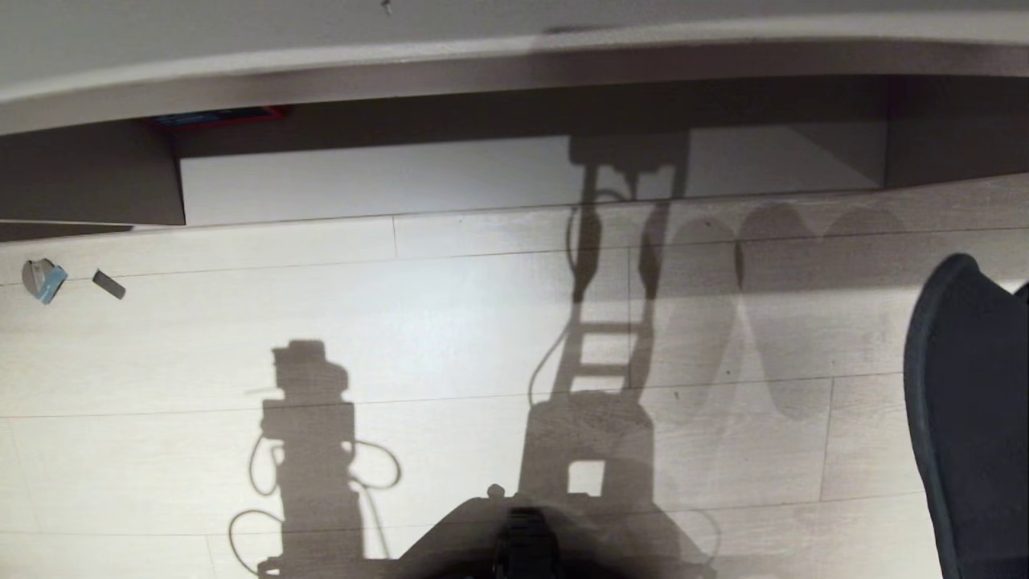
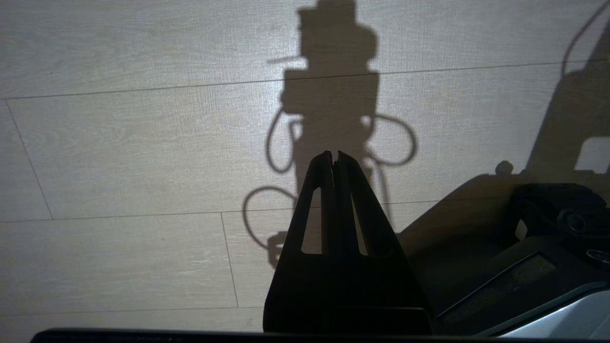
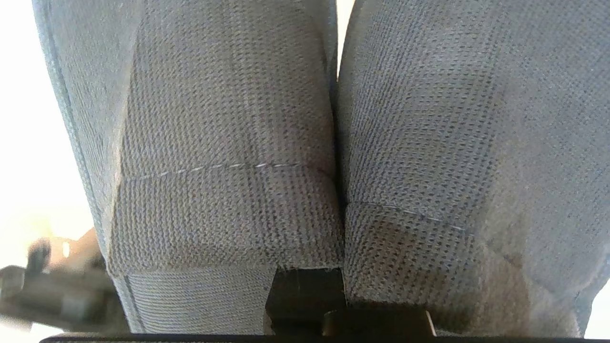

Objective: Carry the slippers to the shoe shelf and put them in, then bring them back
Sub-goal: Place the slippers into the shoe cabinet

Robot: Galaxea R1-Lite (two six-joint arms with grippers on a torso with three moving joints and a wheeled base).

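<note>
Pale wood-grain plank floor (image 1: 450, 322) under hard light, crossed by sharp shadows. A long pale worktop (image 1: 514, 56) overhangs a low taupe cubby (image 1: 88, 173). Small scraps (image 1: 44, 280), perhaps tape, lie nearby.

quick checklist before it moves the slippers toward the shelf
1. Slippers held as a pair, side by side, in the right gripper: ok.
2. Right gripper shut on them: ok.
3. Left gripper shut and empty, over the floor: ok.
4. Shoe shelf opening ahead holds only a red and blue thing at its left end: ok.
5. Small scraps on the floor, off to the left: ok.
6. Grip firmness: cannot tell.
</note>
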